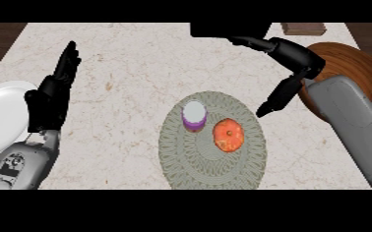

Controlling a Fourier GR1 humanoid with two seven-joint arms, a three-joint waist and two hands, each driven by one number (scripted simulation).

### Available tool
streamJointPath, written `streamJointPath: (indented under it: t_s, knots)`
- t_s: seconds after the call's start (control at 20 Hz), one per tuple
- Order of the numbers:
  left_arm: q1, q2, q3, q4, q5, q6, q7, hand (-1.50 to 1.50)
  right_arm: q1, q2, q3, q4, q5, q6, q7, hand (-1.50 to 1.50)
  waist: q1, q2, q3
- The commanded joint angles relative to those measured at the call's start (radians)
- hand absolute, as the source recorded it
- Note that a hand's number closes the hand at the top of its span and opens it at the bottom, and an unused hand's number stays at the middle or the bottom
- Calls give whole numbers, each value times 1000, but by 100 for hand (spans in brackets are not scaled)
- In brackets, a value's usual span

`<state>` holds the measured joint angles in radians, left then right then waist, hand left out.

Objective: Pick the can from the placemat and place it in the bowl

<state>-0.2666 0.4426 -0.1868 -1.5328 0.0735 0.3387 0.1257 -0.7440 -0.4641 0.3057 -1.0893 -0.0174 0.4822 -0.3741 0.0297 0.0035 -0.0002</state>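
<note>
Head view looked steeply down on a pale marbled tabletop point(145, 54). A round grey placemat point(210, 169) lay near the lower middle. On it stood the can point(194, 116), upright, purple-sided with a white top, in the mat's upper left part. Just beside it to the right lay an orange fruit point(229, 134), close to the can but seemingly apart from it.

The right hand point(291, 59) hung over the tabletop above and to the right of the mat, its fingers point(272, 103) stretched to the left, well above the mat, with only the thumb pointing down towards the mat's upper right rim. They were extended, not curled, and held nothing; the can stood apart from them to the left.

A brown wooden bowl point(345, 61) sat at the right edge, partly hidden by the grey right forearm point(349, 123).

The left hand point(51, 96) rested at the left side, open, fingers straight and pointing up, holding nothing. Behind it a white plate point(11, 108) showed at the left edge. A small brown block point(303, 28) lay at the top right.
</note>
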Motion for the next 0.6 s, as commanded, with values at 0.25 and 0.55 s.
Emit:
streamJointPath:
  t_s: [0.25, 0.55]
  knots:
    - [22, -3, 46, -9, 0, -27, -5, 0, -148, 111, 140, 21, 167, 86, 146, -150, -16, -3, 0]
    - [58, -20, 39, -82, -49, -13, 63, 0, -139, 144, 158, -56, 190, 205, 219, -150, -23, -5, 0]
